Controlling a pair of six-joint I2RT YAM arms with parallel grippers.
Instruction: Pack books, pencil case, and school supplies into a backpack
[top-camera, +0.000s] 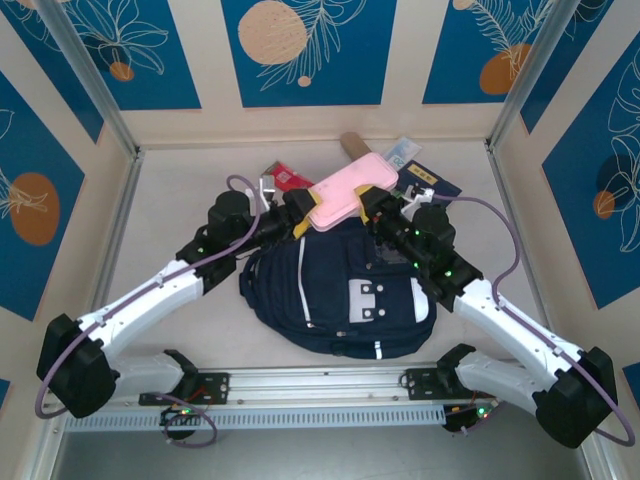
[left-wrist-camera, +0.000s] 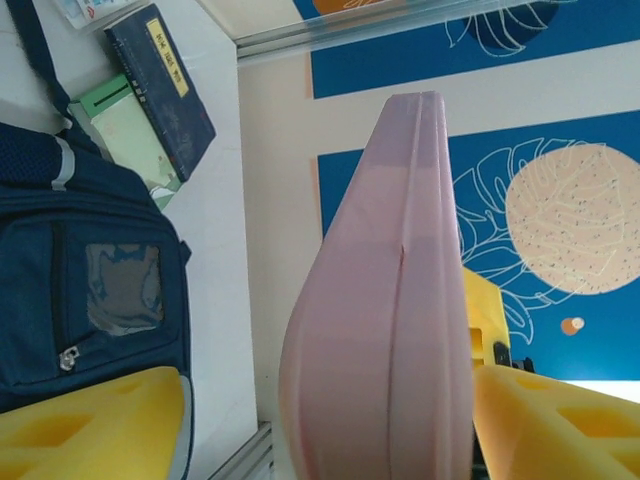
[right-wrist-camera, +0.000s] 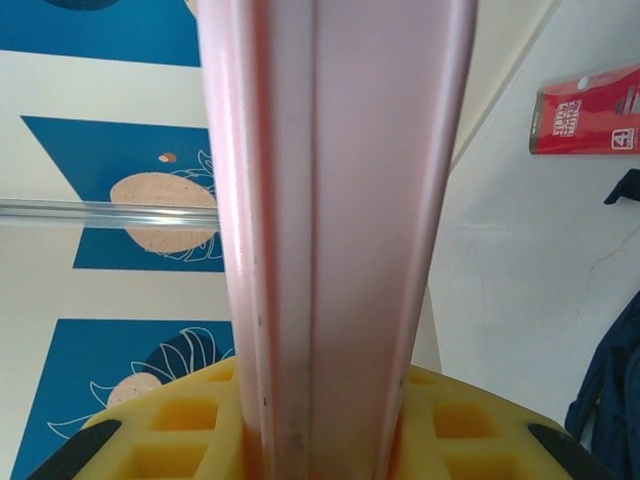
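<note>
**A:** How far along is the packing?

**B:** Early, I judge. The pencil case (top-camera: 350, 192) hangs in the air at twelve o'clock from the backpack (top-camera: 335, 300). It is over the bag's top end, not inside it.

**A:** Who has it?

**B:** The right gripper (right-wrist-camera: 320, 430) is clamped on it. In its wrist view both yellow pads (right-wrist-camera: 180, 430) press against the pink sides. The left gripper (left-wrist-camera: 330, 420) stands around the pouch with its jaws apart. One of its fingers (left-wrist-camera: 560, 420) lies against the pouch, and a gap shows between the other and the pouch.

**A:** And the rest?

**B:** Out on the table (top-camera: 180, 200). A small red book (top-camera: 285, 178) lies at eleven o'clock from the bag and a navy book (top-camera: 435, 182) at one o'clock. The white-and-blue packet (top-camera: 405, 152) lies just beyond the navy book, also toward one. (The left wrist view shows a pale green sheet (left-wrist-camera: 125, 140) under that navy book; what it is, I cannot tell.)

**A:** Is anything in the bag yet?

**B:** Nothing that I can see. Whether the main zip stands open I cannot tell, since the arms and the pouch cover that end.

**A:** So what is left?

**B:** Nearly all of it, by my reckoning. The pouch has to go in first, then the books and the packet, one after another.
</note>
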